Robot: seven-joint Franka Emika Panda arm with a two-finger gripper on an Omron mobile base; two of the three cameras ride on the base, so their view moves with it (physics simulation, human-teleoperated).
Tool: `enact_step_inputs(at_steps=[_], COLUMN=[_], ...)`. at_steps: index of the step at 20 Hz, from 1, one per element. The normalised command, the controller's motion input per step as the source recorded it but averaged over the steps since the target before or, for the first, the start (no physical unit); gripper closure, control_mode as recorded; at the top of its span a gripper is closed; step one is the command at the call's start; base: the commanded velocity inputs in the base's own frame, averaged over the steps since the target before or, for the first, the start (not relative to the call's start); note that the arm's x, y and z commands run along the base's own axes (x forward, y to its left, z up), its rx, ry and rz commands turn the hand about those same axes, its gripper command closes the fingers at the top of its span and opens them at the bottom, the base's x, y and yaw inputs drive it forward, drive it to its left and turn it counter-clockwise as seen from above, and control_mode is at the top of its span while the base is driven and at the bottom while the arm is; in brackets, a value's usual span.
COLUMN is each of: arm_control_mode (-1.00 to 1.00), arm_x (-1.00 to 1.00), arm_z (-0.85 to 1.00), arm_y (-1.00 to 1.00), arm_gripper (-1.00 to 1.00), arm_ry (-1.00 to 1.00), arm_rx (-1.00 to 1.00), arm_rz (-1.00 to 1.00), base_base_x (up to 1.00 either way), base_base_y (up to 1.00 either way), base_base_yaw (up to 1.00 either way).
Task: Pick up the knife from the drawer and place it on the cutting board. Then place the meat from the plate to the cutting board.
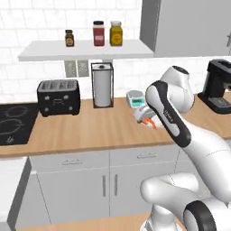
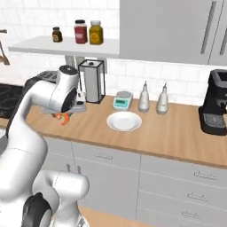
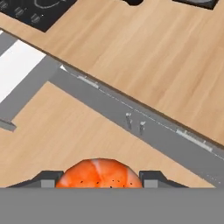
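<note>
My gripper (image 3: 98,177) is shut on the meat (image 3: 99,174), an orange-red curled piece that sits between the two dark fingertips. From the base views, the gripper (image 1: 148,120) (image 2: 63,116) hangs high in front of the wooden counter with the meat (image 1: 151,123) (image 2: 64,118) under it, left of the white plate (image 2: 124,122). The plate is bare. Below the counter, the drawer fronts (image 1: 70,160) are closed except for an open one at the left, and I cannot tell which is the task's drawer. The knife and the cutting board are out of view.
A black toaster (image 1: 58,97) and a paper towel holder (image 1: 102,85) stand at the back of the counter, with the cooktop (image 1: 13,122) to the left. A small scale (image 2: 123,100), two bottles (image 2: 153,98) and a coffee machine (image 2: 216,102) stand to the right.
</note>
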Motion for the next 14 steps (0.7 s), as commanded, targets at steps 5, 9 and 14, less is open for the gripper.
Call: enact_step_inputs(at_steps=[5,9,14], arm_control_mode=[1.00,1.00,1.00], arm_x=[0.00,0.00,0.00], arm_z=[0.00,0.00,0.00], arm_y=[0.00,0.00,0.00], arm_gripper=[1.00,1.00,1.00], arm_ry=[0.00,0.00,0.00], arm_rx=[0.00,0.00,0.00], arm_rz=[0.00,0.00,0.00], base_base_x=[-0.39,-0.41,-0.35], base_base_y=[0.00,0.02,0.13], base_base_yaw=[0.70,0.72,0.72])
